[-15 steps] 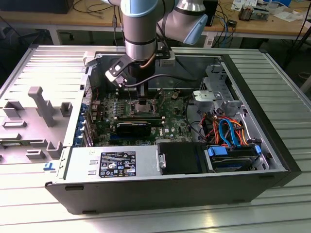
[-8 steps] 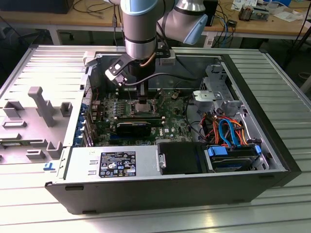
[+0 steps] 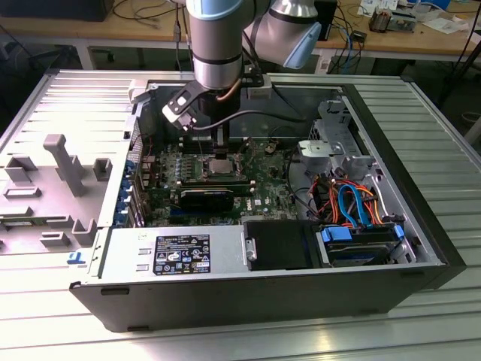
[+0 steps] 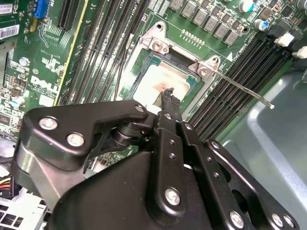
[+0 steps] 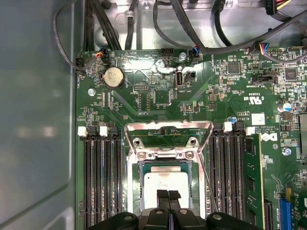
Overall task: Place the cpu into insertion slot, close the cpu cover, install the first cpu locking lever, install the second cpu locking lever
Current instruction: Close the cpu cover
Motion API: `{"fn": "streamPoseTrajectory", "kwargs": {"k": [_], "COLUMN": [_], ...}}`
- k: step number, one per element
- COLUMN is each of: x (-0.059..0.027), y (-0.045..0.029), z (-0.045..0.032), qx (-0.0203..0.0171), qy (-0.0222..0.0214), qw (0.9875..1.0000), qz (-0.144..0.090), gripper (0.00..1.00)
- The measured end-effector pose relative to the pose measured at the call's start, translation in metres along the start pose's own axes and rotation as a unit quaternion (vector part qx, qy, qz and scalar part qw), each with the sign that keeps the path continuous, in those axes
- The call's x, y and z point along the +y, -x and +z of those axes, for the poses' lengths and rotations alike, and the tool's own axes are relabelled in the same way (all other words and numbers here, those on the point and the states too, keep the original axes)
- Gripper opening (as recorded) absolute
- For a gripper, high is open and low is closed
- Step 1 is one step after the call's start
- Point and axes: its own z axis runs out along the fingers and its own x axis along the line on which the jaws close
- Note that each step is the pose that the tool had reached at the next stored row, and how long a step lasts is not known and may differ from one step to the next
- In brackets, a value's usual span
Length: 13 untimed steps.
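Cpu point(image 5: 166, 183) lies flat in insertion slot point(image 5: 139, 187), w/ gripper point(image 5: 168, 194) fingers pressed together, nothing between them, tips at chip's edge; contact unclear. Just beyond, cpu cover point(image 5: 165, 153) stands open, hinged at slot's far side. Further back on green board point(image 5: 158, 96) sits a coin cell point(image 5: 113, 76).

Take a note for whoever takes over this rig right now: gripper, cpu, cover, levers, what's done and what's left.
Gripper: fingers shut, nothing between them, tips just above the cpu.
Cpu: seated in the insertion slot.
Cpu cover: open, swung back.
One locking lever: sticks out free, unlatched.
Done: cpu placed. Left: cover closing, both levers.
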Motion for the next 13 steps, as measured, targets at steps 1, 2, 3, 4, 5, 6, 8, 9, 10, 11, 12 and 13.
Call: {"fn": "streamPoseTrajectory", "kwargs": {"k": [1, 2, 3, 4, 5, 6, 8, 9, 10, 11, 12, 13], "x": [0.0, 0.0, 0.0, 0.0, 0.0, 0.0001, 0.0001, 0.0001, 0.0001, 0.0001, 0.0001, 0.0001], "y": [0.0, 0.0, 0.0, 0.0, 0.0, 0.0, 0.0001, 0.0, 0.0, 0.0, 0.0, 0.0], "z": [-0.0002, -0.0003, -0.0007, -0.0011, -0.0013, -0.0014, -0.0021, -0.0022, -0.0022, -0.0023, -0.0027, -0.003], "qx": [0.0001, 0.0, 0.0, -0.0001, -0.0001, 0.0, -0.0002, -0.0001, 0.0, 0.0001, -0.0001, -0.0001], "qy": [0.0, 0.0, 0.0, 0.0, 0.0, 0.0, -0.0001, 0.0, 0.0, 0.0, 0.0, 0.0], "qw": [1.0, 1.0, 1.0, 1.0, 1.0, 1.0, 1.0, 1.0, 1.0, 1.0, 1.0, 1.0], "qz": [0.0, 0.0, 0.0, 0.0, 0.0, 0.0, 0.0, 0.0, 0.0, 0.0, 0.0, 0.0], "gripper": [0.11, 0.11, 0.11, 0.11, 0.11, 0.11, 0.11, 0.11, 0.11, 0.11, 0.11, 0.11]}}
